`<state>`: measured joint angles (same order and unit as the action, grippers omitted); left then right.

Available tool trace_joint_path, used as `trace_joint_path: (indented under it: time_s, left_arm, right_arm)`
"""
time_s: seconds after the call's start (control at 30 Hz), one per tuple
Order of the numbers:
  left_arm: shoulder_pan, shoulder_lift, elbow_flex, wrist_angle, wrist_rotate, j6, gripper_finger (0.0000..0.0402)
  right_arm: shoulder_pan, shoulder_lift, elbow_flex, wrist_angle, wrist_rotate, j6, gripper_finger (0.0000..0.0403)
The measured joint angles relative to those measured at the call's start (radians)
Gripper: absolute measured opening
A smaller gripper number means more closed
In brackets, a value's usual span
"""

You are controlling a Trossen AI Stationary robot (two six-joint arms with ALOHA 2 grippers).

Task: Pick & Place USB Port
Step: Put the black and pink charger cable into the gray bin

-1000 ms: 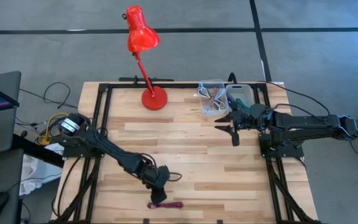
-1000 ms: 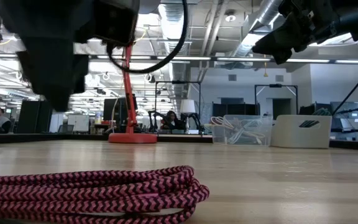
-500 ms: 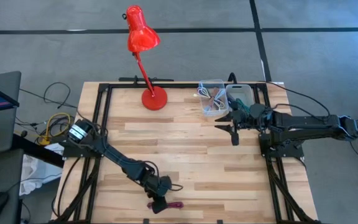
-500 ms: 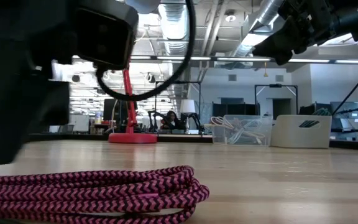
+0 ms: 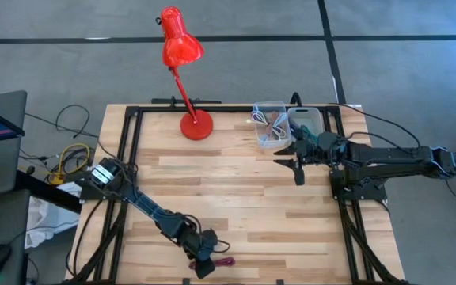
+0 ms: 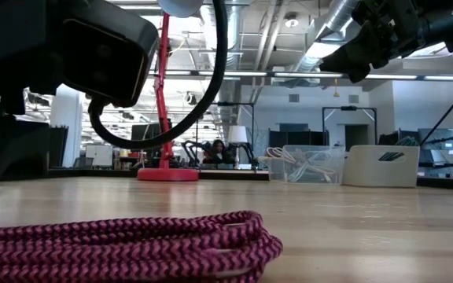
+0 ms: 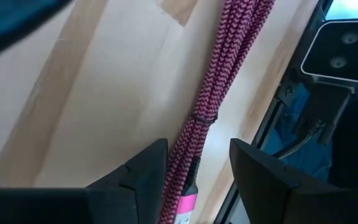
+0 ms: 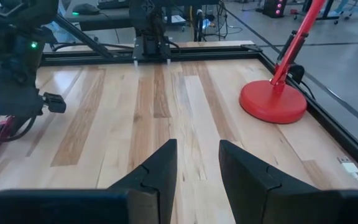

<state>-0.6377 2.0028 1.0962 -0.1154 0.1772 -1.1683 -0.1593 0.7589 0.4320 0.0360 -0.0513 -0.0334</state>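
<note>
- Magenta braided USB cable (image 7: pixel 219 81), bundled, lies flat on the wooden surface (image 5: pixel 236 198) at its near edge.
- Left gripper (image 7: pixel 194 165) is low over the bundle, fingers (image 7: pixel 148 171) spread, one either side of the cable; no pinch visible.
- Right gripper (image 8: pixel 197 165) hangs above the surface beside a clear bin and a white one, fingers parted, nothing between them.
- Red lamp (image 5: pixel 182 47) stands well beyond both.

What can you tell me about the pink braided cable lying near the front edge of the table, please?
The pink braided cable is a woven pink-and-black cord, coiled into a long bundle and cinched by a thin dark tie. It lies flat on the wooden table at its front edge. The left pincer stands open, straddling the bundle; contact cannot be told.
</note>
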Motion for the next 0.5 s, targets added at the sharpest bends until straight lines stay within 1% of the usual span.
trace_joint_path:
  time_s: [0.1,0.17,0.5]
  left_arm:
    - [0.004,0.002,0.000,-0.001,-0.015,0.000,0.0172]
    - [0.002,0.002,0.000,-0.006,-0.050,0.000,0.0157]
    - [0.002,0.002,-0.023,0.003,-0.082,0.017,0.0051]
  right_arm:
    - [0.000,0.000,0.000,0.001,0.000,0.000,0.0112]
    - [0.000,0.000,0.000,0.001,0.000,0.000,0.0112]
    - [0.000,0.000,0.000,0.002,0.000,0.000,0.0112]
